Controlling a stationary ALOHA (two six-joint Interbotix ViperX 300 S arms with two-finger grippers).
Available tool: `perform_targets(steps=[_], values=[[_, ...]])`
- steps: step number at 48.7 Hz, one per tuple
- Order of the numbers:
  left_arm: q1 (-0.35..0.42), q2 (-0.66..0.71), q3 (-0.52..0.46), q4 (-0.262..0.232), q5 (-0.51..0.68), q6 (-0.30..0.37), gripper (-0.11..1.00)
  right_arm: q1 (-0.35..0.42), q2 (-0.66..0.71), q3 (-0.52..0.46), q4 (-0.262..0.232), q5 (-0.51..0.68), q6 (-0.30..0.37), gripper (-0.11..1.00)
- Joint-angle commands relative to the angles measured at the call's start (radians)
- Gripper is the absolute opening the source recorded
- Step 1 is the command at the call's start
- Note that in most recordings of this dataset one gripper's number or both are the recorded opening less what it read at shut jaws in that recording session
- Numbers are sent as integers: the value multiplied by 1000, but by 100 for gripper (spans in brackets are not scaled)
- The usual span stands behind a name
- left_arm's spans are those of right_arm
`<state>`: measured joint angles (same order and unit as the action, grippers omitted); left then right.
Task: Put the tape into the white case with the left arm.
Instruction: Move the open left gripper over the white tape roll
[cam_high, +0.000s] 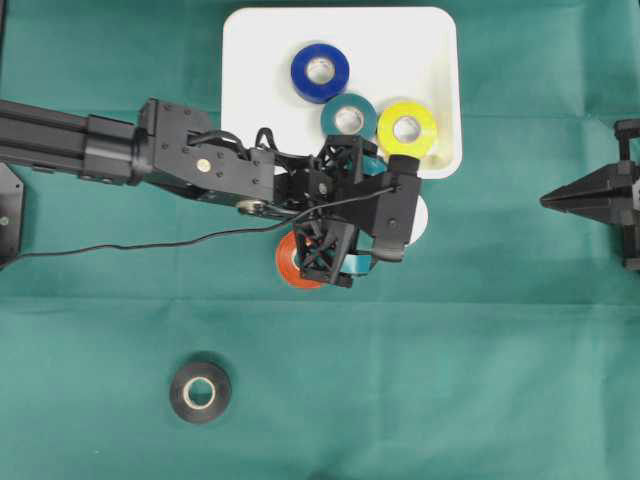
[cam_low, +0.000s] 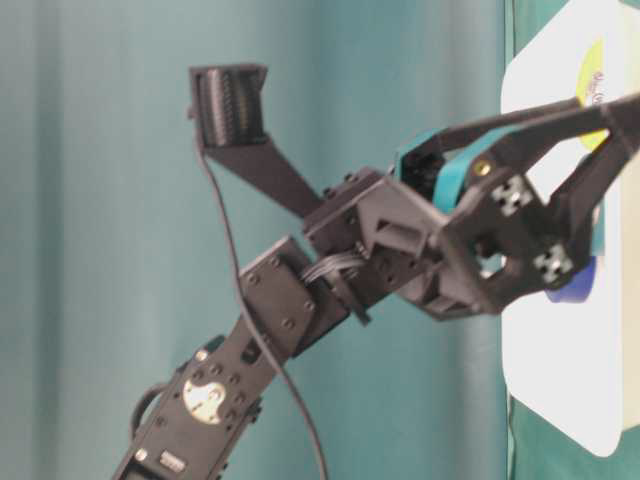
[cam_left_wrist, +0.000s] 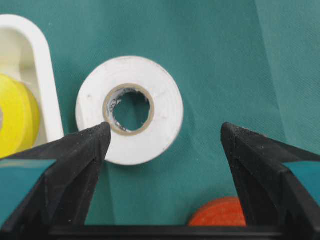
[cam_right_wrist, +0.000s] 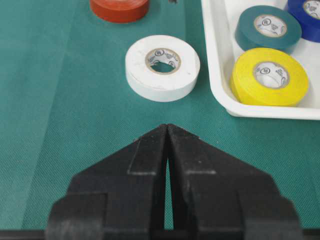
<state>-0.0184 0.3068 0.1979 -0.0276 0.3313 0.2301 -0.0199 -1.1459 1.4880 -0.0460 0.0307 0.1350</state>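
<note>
Black fingers (cam_left_wrist: 75, 170) of the left gripper (cam_left_wrist: 165, 145) fill the bottom of the left wrist view, spread wide with nothing between them, and the white tape (cam_left_wrist: 130, 110) lies flat on the green cloth (cam_left_wrist: 225, 60) just beyond the tips, nearer the one on the left of that view. From overhead the left arm (cam_high: 200, 160) reaches across from the cloth's left edge, its gripper hanging above the white roll just outside the near right corner of the white case (cam_high: 255, 80). An orange tape (cam_high: 290, 262) lies beside the white one, partly under the gripper frame. Inside the case sit a blue tape (cam_high: 320, 73), a teal tape (cam_high: 348, 117) and a yellow tape (cam_high: 407, 128), the yellow one by the case's near right corner. A black tape (cam_high: 200, 391) lies well apart, toward the cloth's lower left. The right gripper (cam_right_wrist: 167, 132) rests at the right edge with its jaws pressed together, holding nothing.
</note>
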Motion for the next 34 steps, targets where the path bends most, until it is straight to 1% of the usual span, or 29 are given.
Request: perform_targets(steps=[1,8,34], values=[[-9,2,-34,0,-3,0,89,-2,6,-9,-2,-11,0,-9],[-20,32,-49,0,-5,0,89,-2,6,-11,-2,-11,0,-9],[-11,121,-94,2,-9,2,89,-2,6,-11,-2,-11,0,-9]])
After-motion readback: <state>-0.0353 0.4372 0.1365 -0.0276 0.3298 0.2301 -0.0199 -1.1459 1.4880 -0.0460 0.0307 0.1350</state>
